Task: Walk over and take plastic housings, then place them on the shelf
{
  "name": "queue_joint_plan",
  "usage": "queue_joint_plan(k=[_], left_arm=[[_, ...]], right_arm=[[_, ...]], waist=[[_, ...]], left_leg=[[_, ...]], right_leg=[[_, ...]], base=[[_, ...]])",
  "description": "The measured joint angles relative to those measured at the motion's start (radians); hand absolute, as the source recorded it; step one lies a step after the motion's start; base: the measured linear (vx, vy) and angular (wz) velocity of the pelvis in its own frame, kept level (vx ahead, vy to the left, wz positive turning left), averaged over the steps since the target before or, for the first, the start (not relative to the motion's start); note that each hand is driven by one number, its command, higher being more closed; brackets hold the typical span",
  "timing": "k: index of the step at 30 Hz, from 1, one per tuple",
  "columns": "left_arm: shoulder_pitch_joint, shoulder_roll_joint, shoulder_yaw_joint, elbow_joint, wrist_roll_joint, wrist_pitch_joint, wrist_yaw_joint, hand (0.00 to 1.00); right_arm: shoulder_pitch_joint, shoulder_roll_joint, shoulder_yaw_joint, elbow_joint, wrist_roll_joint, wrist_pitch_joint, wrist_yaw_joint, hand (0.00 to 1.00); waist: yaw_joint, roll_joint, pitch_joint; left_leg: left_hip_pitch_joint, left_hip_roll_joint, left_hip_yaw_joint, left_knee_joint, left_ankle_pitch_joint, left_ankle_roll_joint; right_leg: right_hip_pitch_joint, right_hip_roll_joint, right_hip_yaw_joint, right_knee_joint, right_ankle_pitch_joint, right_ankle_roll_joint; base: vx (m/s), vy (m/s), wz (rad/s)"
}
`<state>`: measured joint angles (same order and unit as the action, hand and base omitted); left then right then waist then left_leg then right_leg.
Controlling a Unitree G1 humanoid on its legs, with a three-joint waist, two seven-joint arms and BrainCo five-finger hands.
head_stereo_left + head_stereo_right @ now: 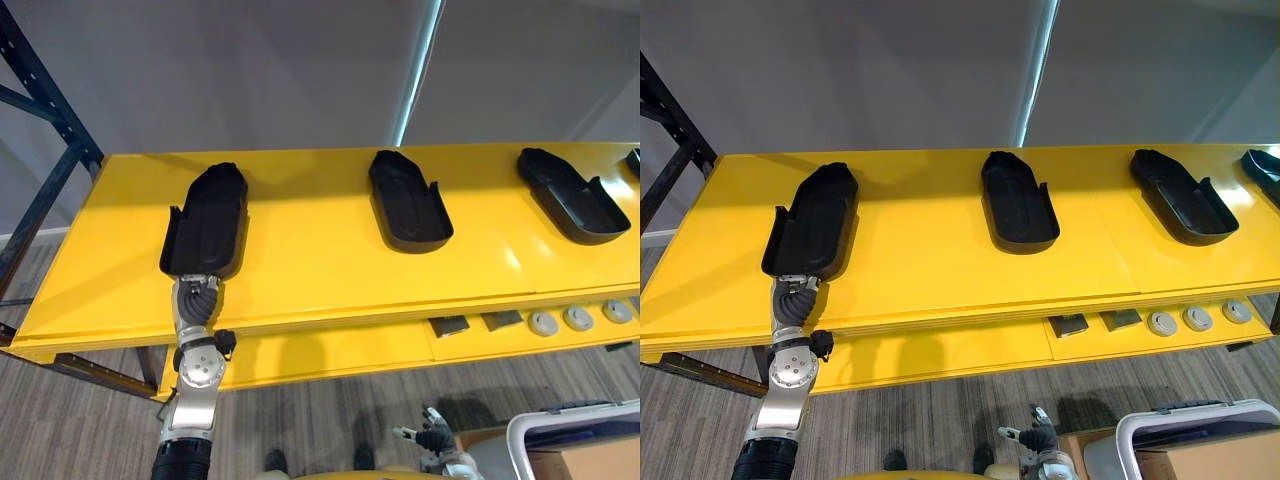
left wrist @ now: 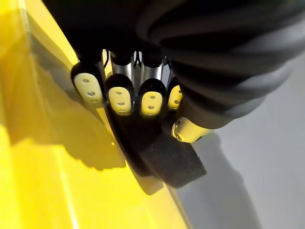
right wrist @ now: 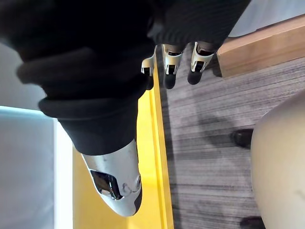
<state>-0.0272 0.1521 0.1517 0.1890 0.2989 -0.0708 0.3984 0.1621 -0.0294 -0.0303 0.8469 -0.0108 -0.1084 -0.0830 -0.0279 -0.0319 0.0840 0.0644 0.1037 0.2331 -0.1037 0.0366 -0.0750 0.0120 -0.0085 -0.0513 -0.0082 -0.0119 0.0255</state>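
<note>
- Our left robot hand [image 2: 120, 98] pinches the near end of the leftmost housing [image 1: 205, 222], fingers on one side, thumb on the other.
- That housing lies at the left of the yellow shelf [image 1: 300, 262]; the middle housing [image 1: 408, 203] and right housing [image 1: 572, 196] sit well apart along it.
- Our right robot hand [image 1: 432, 437], lower right, hangs slack and empty.
- We judge the shell light, stiff and smooth, so it is best gripped by an end rim or side wall.

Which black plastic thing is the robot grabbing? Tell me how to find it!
Find the long yellow shelf. Go to its left end, beside the dark metal post. The housing there is the one whose near end the robot's left hand grips; the middle housing and those further right lie untouched.
</note>
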Motion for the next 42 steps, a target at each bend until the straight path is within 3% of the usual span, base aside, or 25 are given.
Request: queue_joint_plan(k=[2, 8, 24, 27, 28, 32, 34, 38, 39, 42], left_arm=[[-0.011, 0.02, 0.009, 0.019, 0.0, 0.005, -0.001, 1.0], [-0.074, 0.058, 0.009, 0.077, 0.0, 0.019, -0.006, 1.0], [-0.116, 0.071, 0.007, 0.053, -0.027, 0.02, -0.008, 1.0], [-0.081, 0.071, 0.009, -0.14, -0.053, -0.009, -0.008, 1.0], [-0.037, 0.07, 0.015, -0.278, -0.065, -0.042, -0.009, 1.0], [0.078, 0.05, 0.103, -0.496, -0.144, -0.139, -0.007, 1.0], [0.135, 0.027, 0.191, -0.528, -0.224, -0.181, -0.004, 1.0], [0.281, -0.032, 0.305, -0.51, -0.297, -0.193, 0.02, 1.0], [0.303, -0.037, 0.31, -0.492, -0.306, -0.193, 0.019, 0.0], [0.389, -0.077, 0.312, -0.383, -0.338, -0.171, 0.0, 0.0]], right_arm=[[0.002, 0.0, 0.0, -0.005, 0.0, 0.0, 0.0, 0.0], [0.008, -0.004, 0.001, -0.01, -0.002, 0.001, 0.001, 0.0], [0.004, -0.018, 0.008, -0.011, -0.011, 0.001, 0.019, 0.0], [0.004, -0.019, 0.008, -0.009, -0.011, 0.001, 0.019, 0.0], [0.003, -0.02, 0.008, -0.006, -0.01, 0.0, 0.019, 0.0], [0.002, -0.026, -0.004, 0.01, -0.009, 0.0, 0.018, 0.0], [0.001, -0.034, -0.012, 0.024, -0.009, 0.0, 0.018, 0.0], [0.002, -0.04, -0.027, 0.039, -0.01, 0.001, 0.017, 0.0], [0.002, -0.038, -0.033, 0.039, -0.01, 0.001, 0.016, 0.0], [0.003, -0.036, -0.034, 0.025, -0.011, 0.002, 0.006, 0.0]], waist=[[-0.013, 0.0, 0.0], [-0.014, 0.001, 0.0], [-0.014, 0.001, 0.0], [-0.01, 0.001, 0.0], [-0.009, 0.004, -0.001], [0.014, 0.017, -0.002], [0.031, 0.026, -0.005], [0.049, 0.031, -0.009], [0.055, 0.031, -0.01], [0.079, 0.026, -0.015]], left_leg=[[0.0, 0.0, 0.002, 0.0, 0.0, 0.0], [0.001, 0.002, 0.022, 0.0, 0.0, 0.0], [0.002, 0.002, 0.022, 0.0, 0.0, 0.0], [0.002, 0.001, 0.01, 0.0, 0.0, 0.001], [-0.001, 0.001, 0.0, 0.0, 0.0, 0.0], [-0.004, 0.001, -0.016, 0.0, 0.0, 0.0], [-0.016, 0.001, -0.036, 0.0, 0.0, 0.001], [-0.017, 0.001, -0.073, 0.0, 0.0, 0.0], [-0.017, 0.001, -0.076, 0.0, 0.0, 0.0], [-0.016, 0.002, -0.079, 0.0, -0.003, 0.0]], right_leg=[[-0.001, 0.001, 0.002, 0.0, 0.001, -0.001], [-0.013, 0.004, 0.024, 0.001, 0.006, -0.003], [-0.012, 0.004, 0.025, 0.002, 0.009, -0.004], [-0.006, 0.002, 0.011, 0.002, 0.009, -0.004], [-0.003, 0.0, 0.004, 0.002, 0.009, -0.004], [0.002, -0.005, -0.005, 0.002, 0.008, -0.003], [0.006, -0.005, -0.018, 0.003, 0.007, -0.001], [0.022, -0.007, -0.03, 0.009, -0.001, 0.005], [0.023, -0.009, -0.03, 0.011, -0.004, 0.005], [0.023, -0.011, -0.035, 0.021, -0.013, 0.01]], base=[[0.0, 0.0, -0.04], [-0.01, 0.003, -0.11], [0.0, 0.0, 0.0], [0.01, -0.002, 0.12], [0.01, 0.0, 0.15], [0.01, 0.01, 0.12], [-0.03, -0.007, 0.23], [-0.02, -0.001, 0.28], [-0.02, 0.013, 0.2], [-0.03, 0.007, 0.08]])
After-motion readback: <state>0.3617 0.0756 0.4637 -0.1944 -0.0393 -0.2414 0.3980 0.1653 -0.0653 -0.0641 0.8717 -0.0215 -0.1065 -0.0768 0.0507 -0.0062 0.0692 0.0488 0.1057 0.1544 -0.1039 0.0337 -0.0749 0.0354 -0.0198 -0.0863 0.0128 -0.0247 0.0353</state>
